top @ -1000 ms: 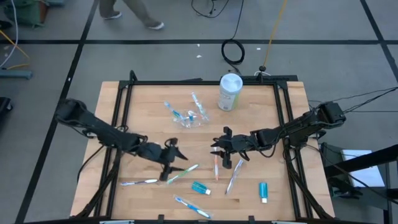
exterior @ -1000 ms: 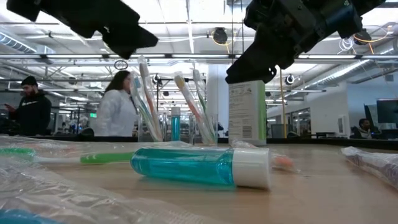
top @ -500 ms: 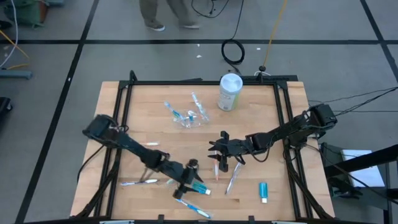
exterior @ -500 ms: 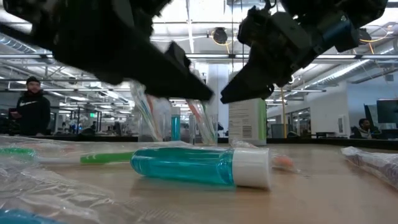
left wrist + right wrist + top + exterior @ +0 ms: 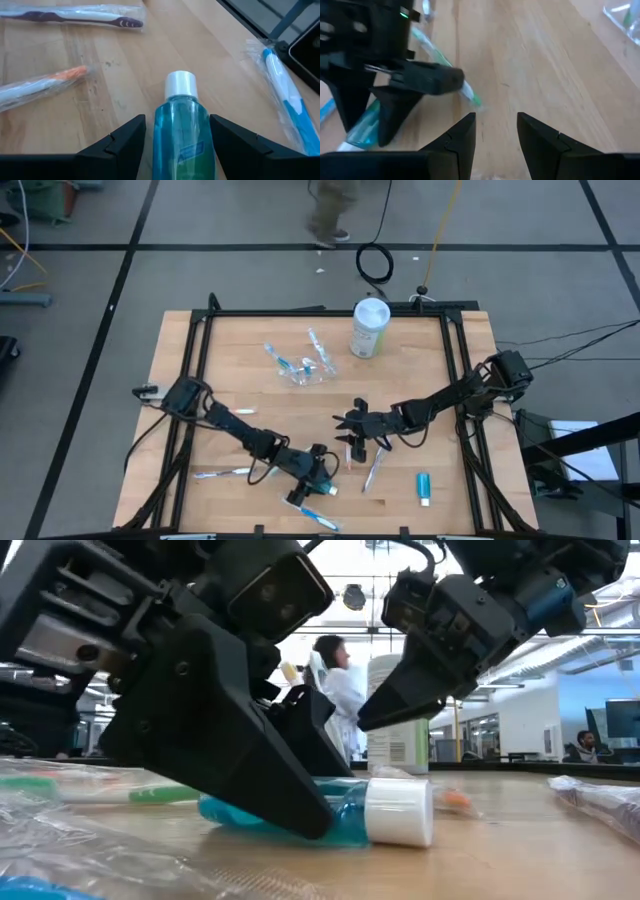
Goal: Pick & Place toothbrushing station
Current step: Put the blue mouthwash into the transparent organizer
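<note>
A: From above, where are the claws?

B: The left gripper [image 5: 318,477] sits in the lower middle of the frame, over a blue mouthwash bottle [image 5: 320,483] on the table [image 5: 180,360]. The right gripper [image 5: 352,436] hangs just right of centre, above an orange toothbrush [image 5: 348,452]. The clear cup [image 5: 305,373] holding brushes lies in the upper middle, beside a white-and-green canister [image 5: 369,328].

A: And at table height?

B: The left gripper's fingers [image 5: 250,765] fill the left half, down at the bottle [image 5: 345,810]. Whether they press it I cannot tell here.

A: The left wrist camera?

B: It settles that: the fingers [image 5: 122,145] stand apart, one each side of the bottle [image 5: 181,130], with slim gaps showing, so nothing is clamped. It also shows a purple brush [image 5: 75,16] at upper left and a blue one [image 5: 285,95] at right.

A: The right wrist?

B: Its fingers [image 5: 457,137] are parted and hold nothing, bare wood between them. The left gripper [image 5: 395,100] shows at left over the bottle [image 5: 362,127].
</note>
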`<control>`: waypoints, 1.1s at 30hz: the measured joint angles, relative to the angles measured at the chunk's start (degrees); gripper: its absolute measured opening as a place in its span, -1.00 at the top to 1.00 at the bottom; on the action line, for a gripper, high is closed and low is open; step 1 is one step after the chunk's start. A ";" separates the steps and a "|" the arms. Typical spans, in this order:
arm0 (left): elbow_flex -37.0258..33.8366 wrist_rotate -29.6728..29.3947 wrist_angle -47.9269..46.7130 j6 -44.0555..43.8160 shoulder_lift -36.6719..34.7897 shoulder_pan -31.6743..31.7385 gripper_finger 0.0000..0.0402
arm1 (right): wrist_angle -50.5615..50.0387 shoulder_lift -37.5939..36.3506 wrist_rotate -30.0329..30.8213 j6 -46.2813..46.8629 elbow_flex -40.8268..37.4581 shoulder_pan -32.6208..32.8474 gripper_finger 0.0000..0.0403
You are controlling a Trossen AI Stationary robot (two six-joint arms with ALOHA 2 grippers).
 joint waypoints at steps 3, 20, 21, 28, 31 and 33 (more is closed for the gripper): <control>0.04 0.96 0.07 -1.34 0.00 0.80 -0.13 | 1.27 0.00 0.00 -1.18 0.00 0.37 0.33; -0.18 4.50 -5.84 -1.71 -3.30 4.17 0.15 | 1.84 -0.02 -0.02 -2.89 0.00 0.45 0.33; -0.20 3.96 -7.46 -0.82 -4.43 4.30 0.12 | 1.84 -0.02 -0.01 -3.07 0.00 0.45 0.33; -0.13 -6.90 -22.86 3.26 -14.83 4.36 0.17 | 2.20 -0.02 1.09 -6.57 0.00 0.34 0.33; -0.13 -10.22 -28.11 2.93 -18.96 4.38 0.21 | 2.53 -0.02 5.39 -9.30 0.00 0.32 0.33; -0.13 -13.17 -31.91 0.71 -20.90 4.29 0.21 | 2.62 -0.02 8.42 -11.86 0.00 0.32 0.33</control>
